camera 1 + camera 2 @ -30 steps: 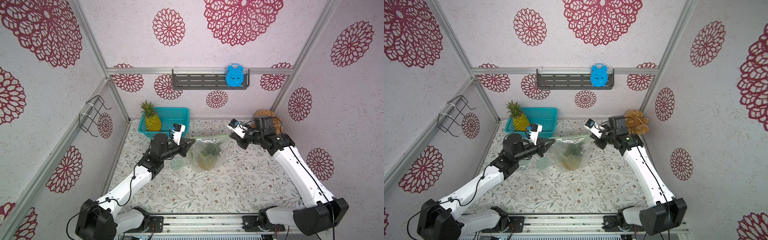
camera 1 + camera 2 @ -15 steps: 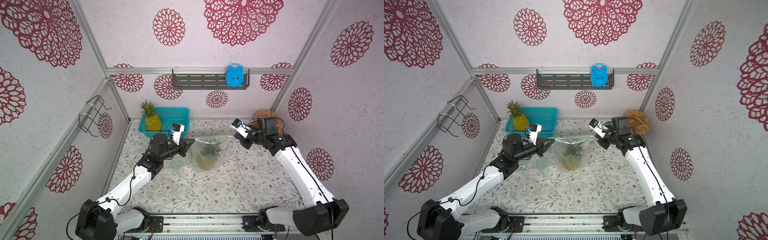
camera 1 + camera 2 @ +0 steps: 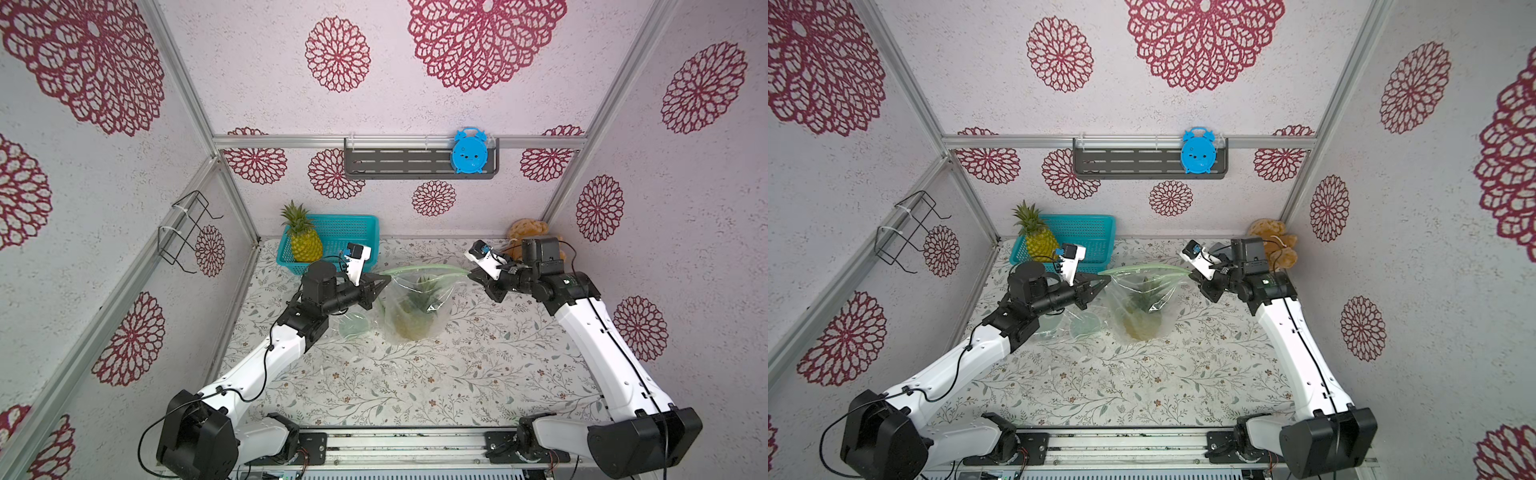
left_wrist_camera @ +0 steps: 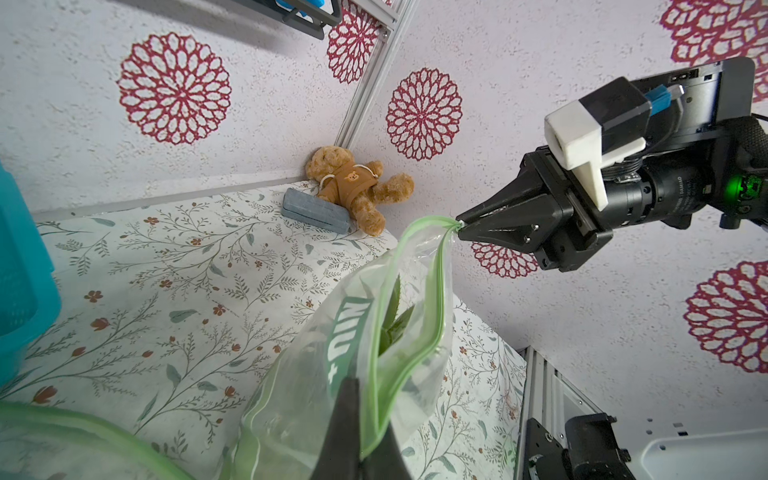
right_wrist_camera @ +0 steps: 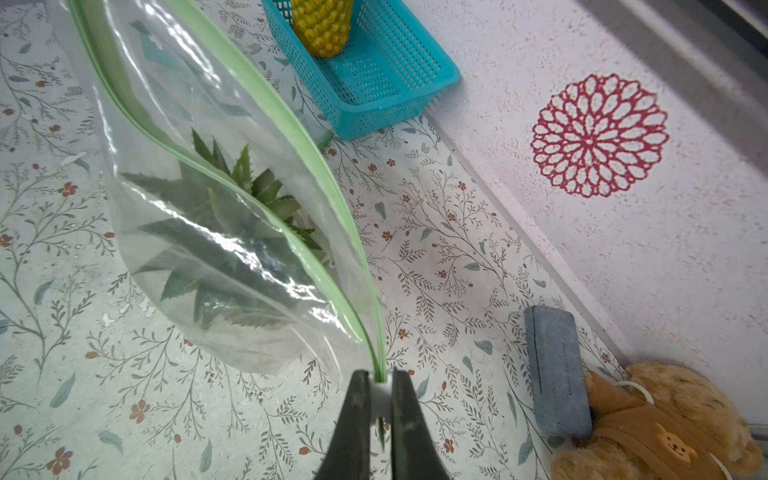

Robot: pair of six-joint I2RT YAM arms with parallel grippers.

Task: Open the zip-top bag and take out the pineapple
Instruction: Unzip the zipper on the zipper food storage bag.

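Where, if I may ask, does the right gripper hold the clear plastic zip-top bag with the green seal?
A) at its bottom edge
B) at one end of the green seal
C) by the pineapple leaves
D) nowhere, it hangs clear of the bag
B: in the right wrist view the right gripper is shut on the end of the green seal of the clear plastic zip-top bag, with a small white piece between its jaws.

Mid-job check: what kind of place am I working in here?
Most likely a staged robot test booth, not a real home: wallpapered panels in a metal frame, arms mounted on a rail, and props like a teddy bear and a blue clock.
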